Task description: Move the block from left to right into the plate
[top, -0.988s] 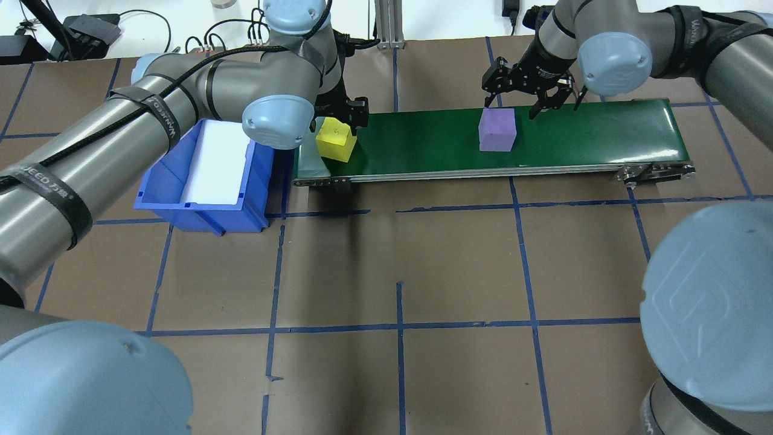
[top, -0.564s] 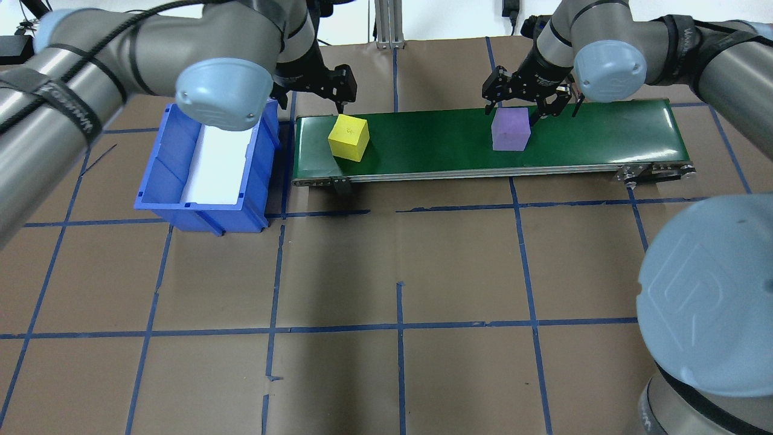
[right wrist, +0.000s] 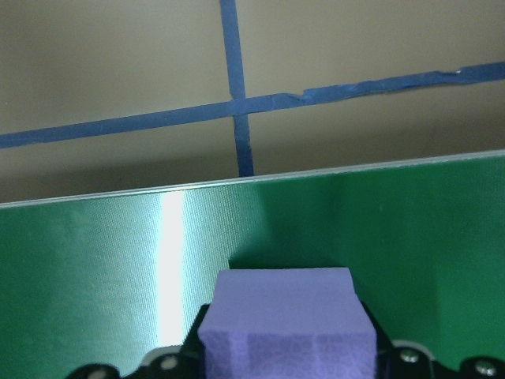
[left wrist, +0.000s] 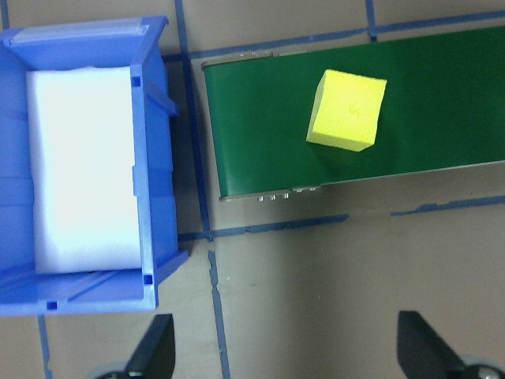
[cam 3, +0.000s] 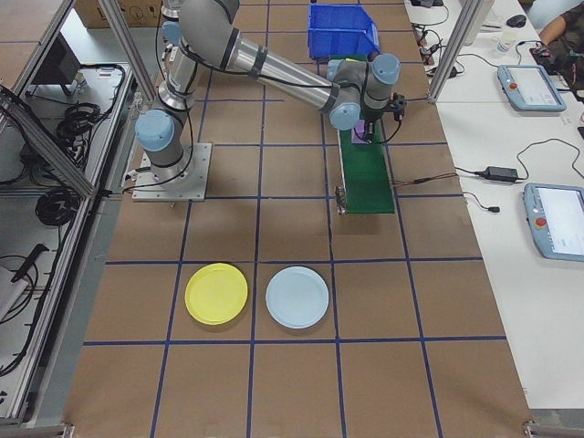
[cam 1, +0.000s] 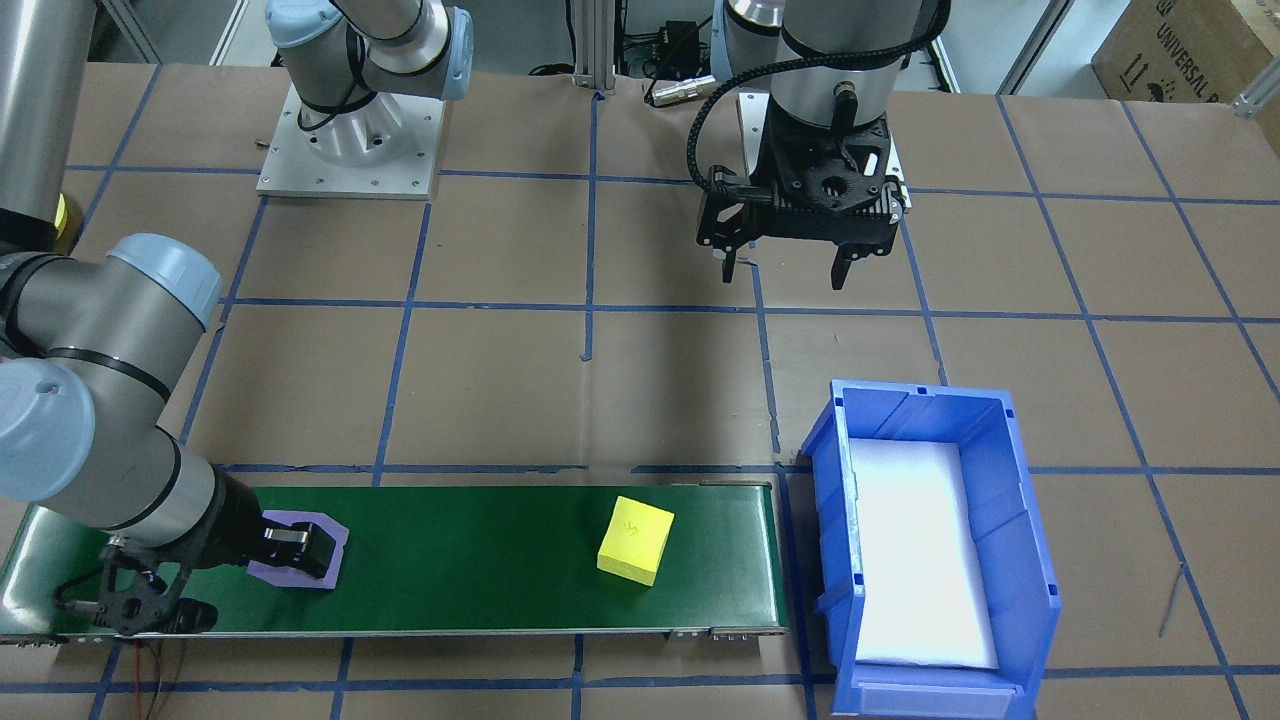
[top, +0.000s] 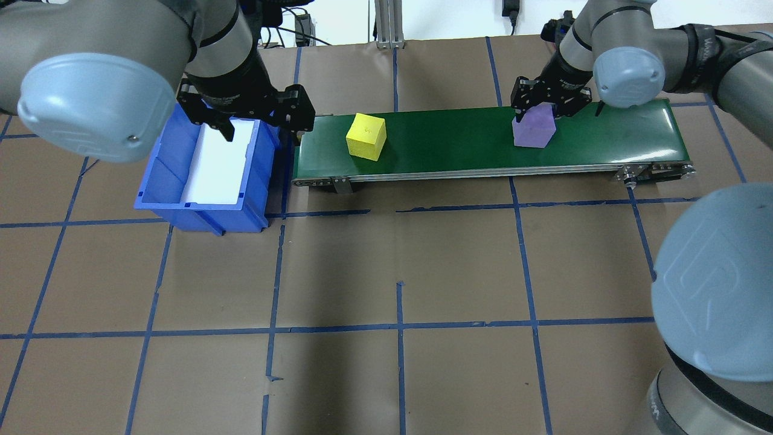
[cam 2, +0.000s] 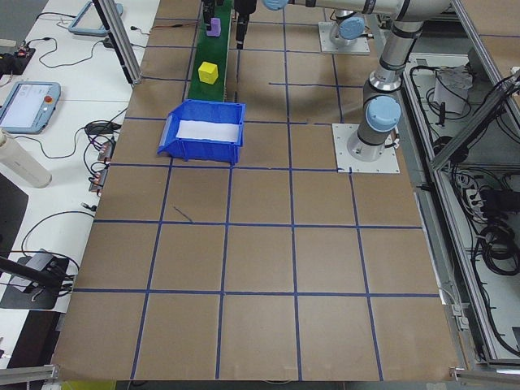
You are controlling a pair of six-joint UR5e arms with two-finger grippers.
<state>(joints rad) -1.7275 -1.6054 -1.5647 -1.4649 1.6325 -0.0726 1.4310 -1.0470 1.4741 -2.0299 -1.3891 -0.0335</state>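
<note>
A purple block (top: pixel 534 134) stands on the green belt (top: pixel 447 139), toward its right end. My right gripper (top: pixel 539 107) is down over it and shut on it; the right wrist view shows the purple block (right wrist: pixel 288 312) held between the fingers. A yellow block (top: pixel 366 137) sits free near the belt's left end, also visible from the left wrist camera as the yellow block (left wrist: pixel 346 109). My left gripper (top: pixel 263 128) hangs open and raised, empty, by the blue bin. The yellow plate (cam 3: pixel 216 293) lies on the table beyond the belt's end, seen whole only in the exterior right view.
A blue bin (top: pixel 199 214) with white foam inside stands just off the belt's left end. A pale blue plate (cam 3: pixel 297 297) lies beside the yellow one. Brown paper with blue tape lines covers the table.
My left arm lifted and drew back from the yellow block, which moved rightward along the belt. My right gripper came down around the purple block and closed on it.
</note>
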